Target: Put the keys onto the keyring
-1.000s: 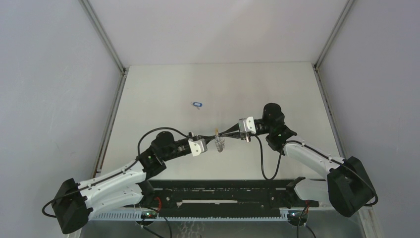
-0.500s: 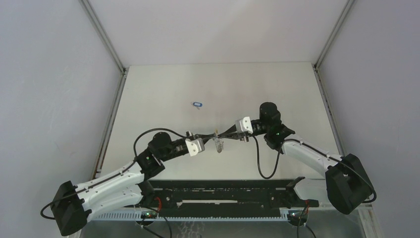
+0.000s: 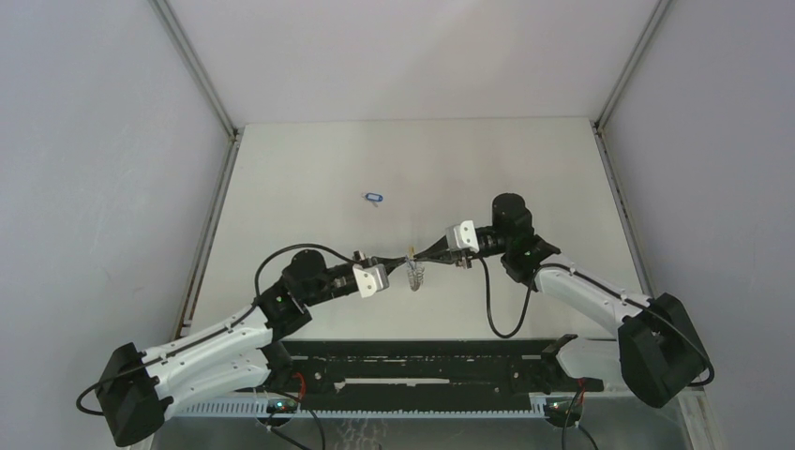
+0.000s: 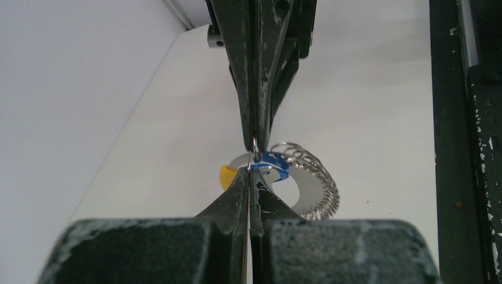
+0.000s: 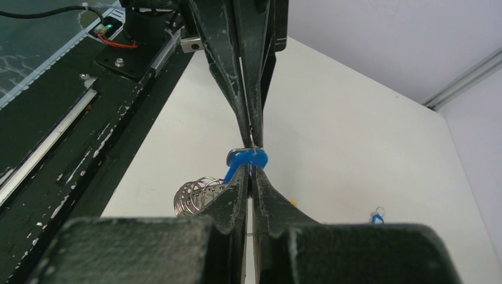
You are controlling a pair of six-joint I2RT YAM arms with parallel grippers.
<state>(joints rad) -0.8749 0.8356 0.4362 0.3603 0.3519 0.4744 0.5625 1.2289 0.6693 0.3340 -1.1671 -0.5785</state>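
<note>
My two grippers meet tip to tip above the middle of the table. The left gripper (image 3: 403, 260) (image 4: 251, 172) is shut, pinching a thin wire of the keyring (image 3: 415, 275). The keyring's silvery coiled loop (image 4: 314, 180) and yellow arc (image 4: 227, 176) hang just behind its tips. The right gripper (image 3: 419, 255) (image 5: 251, 170) is shut on a key's blue tag (image 5: 244, 158) (image 4: 274, 163), which sits right at the keyring. The key's metal part is hidden. A second key (image 3: 375, 198) (image 5: 375, 218) with a blue tag lies flat on the table, further back and to the left.
The black rail (image 3: 422, 370) of the arm mount runs along the near edge. Grey walls with aluminium posts (image 3: 197, 70) close in the white table (image 3: 525, 159) on the left, right and back.
Both grippers have barely moved, staying tip to tip. The hanging keyring has turned and looks narrower. The key on the table has not moved.
</note>
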